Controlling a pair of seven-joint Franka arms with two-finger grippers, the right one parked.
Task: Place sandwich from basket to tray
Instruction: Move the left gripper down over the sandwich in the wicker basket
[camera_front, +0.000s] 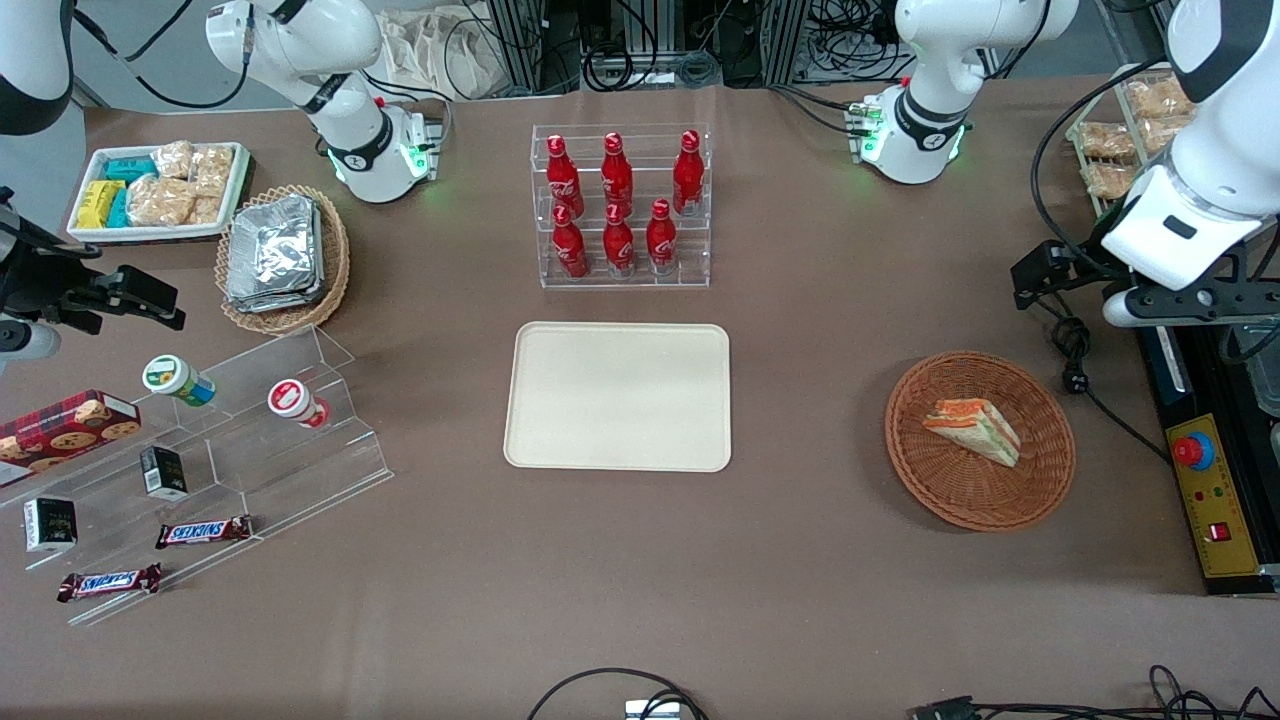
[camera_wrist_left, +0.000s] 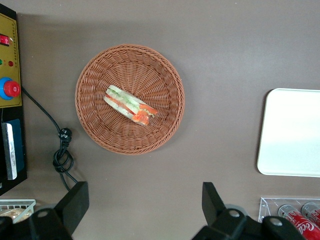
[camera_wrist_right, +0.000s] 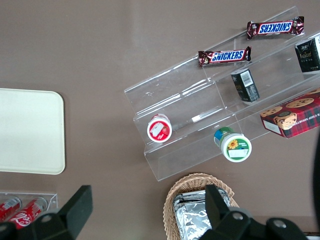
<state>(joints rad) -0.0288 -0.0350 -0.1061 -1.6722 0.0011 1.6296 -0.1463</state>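
Observation:
The sandwich (camera_front: 972, 430) (camera_wrist_left: 130, 105), a pale wedge with orange and green layers, lies in the reddish-brown wicker basket (camera_front: 985, 505) (camera_wrist_left: 100, 85) toward the working arm's end of the table. The cream tray (camera_front: 618, 396) (camera_wrist_left: 292, 132) (camera_wrist_right: 27, 130) sits bare at the table's middle. My left gripper (camera_front: 1190, 300) (camera_wrist_left: 145, 202) hangs high over the table edge, farther from the front camera than the basket and apart from it. It is open, its dark fingers (camera_wrist_left: 75, 200) spread wide with only bare table between them.
A clear rack of red bottles (camera_front: 620, 205) stands beside the tray, farther from the front camera. A yellow control box (camera_front: 1205, 490) and a black cable (camera_front: 1075, 350) lie beside the basket. Acrylic snack shelves (camera_front: 200, 460) and a tan basket of foil packets (camera_front: 283, 255) sit toward the parked arm's end.

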